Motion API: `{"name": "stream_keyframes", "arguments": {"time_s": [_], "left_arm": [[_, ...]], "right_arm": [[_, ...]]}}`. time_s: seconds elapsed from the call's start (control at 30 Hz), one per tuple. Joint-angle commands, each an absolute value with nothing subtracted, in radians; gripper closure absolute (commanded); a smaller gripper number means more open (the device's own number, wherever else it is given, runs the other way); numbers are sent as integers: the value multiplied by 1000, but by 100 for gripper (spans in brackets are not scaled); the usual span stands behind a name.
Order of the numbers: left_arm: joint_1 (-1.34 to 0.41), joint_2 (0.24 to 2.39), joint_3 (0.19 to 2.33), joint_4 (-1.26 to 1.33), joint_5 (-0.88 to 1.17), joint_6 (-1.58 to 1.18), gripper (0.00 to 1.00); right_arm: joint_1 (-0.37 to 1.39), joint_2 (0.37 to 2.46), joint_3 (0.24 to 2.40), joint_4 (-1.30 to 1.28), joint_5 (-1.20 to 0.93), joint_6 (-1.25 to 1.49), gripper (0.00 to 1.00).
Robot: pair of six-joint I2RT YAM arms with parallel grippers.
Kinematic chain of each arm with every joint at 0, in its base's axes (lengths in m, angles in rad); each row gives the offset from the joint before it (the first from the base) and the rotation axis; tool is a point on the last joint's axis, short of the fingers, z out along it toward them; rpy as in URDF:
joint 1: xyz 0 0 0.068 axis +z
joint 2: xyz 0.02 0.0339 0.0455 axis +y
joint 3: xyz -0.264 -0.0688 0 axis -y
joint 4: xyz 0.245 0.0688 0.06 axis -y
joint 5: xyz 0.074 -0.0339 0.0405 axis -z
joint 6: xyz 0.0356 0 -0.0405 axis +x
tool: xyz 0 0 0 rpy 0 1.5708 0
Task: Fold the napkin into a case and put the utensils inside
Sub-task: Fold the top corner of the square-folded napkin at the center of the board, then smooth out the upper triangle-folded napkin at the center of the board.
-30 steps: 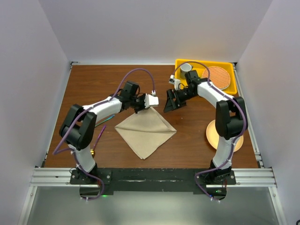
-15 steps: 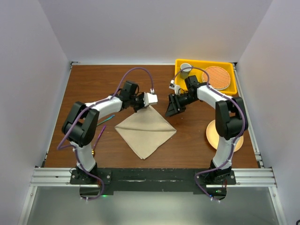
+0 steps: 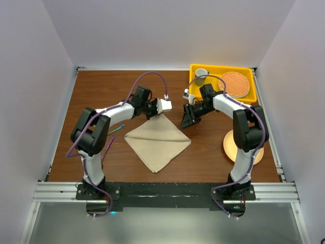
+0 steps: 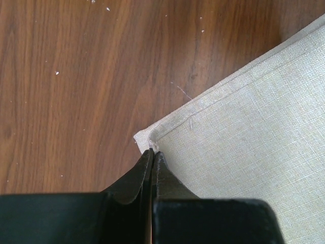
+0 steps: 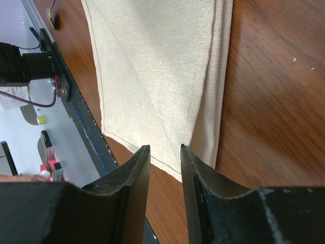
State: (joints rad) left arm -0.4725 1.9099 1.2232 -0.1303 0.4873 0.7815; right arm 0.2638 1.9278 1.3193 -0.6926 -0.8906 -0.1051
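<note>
- Top external: the napkin (image 3: 158, 141) lies centre-frame; we judge folding is in hand.
- Left gripper (image 4: 152, 152) pinches its upper corner (jaws shut on cloth).
- Right gripper (image 5: 164, 152) hovers slightly open; next we let go of that corner.

No txt, label, brand or no. can be read in any view; napkin (image 3: 158, 141) is plain, w/o print.

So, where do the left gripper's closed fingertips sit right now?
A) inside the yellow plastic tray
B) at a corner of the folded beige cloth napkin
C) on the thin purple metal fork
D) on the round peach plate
B: in the left wrist view the left gripper has its jaws shut right at the hemmed corner of the folded beige cloth napkin, which lies on the brown wooden table.
</note>
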Motion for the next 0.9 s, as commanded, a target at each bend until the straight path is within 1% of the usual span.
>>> {"name": "stream_keyframes", "arguments": {"time_s": [0.0,0.07,0.13,0.17,0.2,0.27,0.3,0.37,0.4,0.47,0.53,0.57,0.6,0.63,0.67,0.7,0.73,0.77,0.8,0.83,0.87], "left_arm": [[-466,1922,1262,-117,497,799,97],[-466,1930,1269,-114,491,789,92],[-459,1937,1287,-104,462,755,84],[-454,1937,1298,-107,463,738,80],[-448,1936,1325,-112,465,695,71],[-425,1919,1353,-112,471,637,67],[-416,1910,1379,-112,477,580,64],[-387,1875,1403,-112,480,516,60],[-376,1859,1426,-130,498,461,56],[-341,1804,1439,-162,541,407,53],[-307,1726,1411,-199,581,324,46],[-295,1697,1367,-207,647,284,43],[-270,1639,1335,-212,679,179,38],[-259,1608,1297,-206,721,116,34],[-252,1577,1198,-158,803,-35,24],[-241,1516,1140,-122,839,-114,15],[-239,1487,1077,-71,872,-197,2],[-241,1435,948,71,929,-359,0],[-241,1411,878,157,948,-449,0],[-242,1392,751,337,974,-616,0],[-244,1370,703,404,979,-674,0]], "right_arm": [[271,1893,1321,-698,-928,-118,66],[270,1890,1322,-704,-928,-121,64],[272,1879,1330,-710,-931,-132,61],[272,1873,1333,-713,-928,-135,53],[270,1867,1339,-721,-927,-149,50],[268,1845,1365,-738,-930,-164,45],[270,1835,1374,-742,-928,-176,40],[270,1804,1394,-741,-933,-183,38],[270,1793,1399,-736,-936,-183,35],[270,1761,1402,-710,-940,-172,31],[275,1743,1387,-677,-954,-129,27],[284,1729,1375,-632,-960,-108,26],[296,1721,1353,-612,-962,-68,24],[310,1715,1342,-589,-969,-51,17],[342,1701,1329,-542,-971,-8,14],[360,1695,1295,-510,-974,30,12],[377,1686,1273,-473,-982,66,4],[408,1677,1249,-381,-986,154,2],[423,1674,1203,-338,-994,197,2],[452,1675,1181,-257,-996,274,2],[462,1678,1146,-218,-996,311,2]]}}
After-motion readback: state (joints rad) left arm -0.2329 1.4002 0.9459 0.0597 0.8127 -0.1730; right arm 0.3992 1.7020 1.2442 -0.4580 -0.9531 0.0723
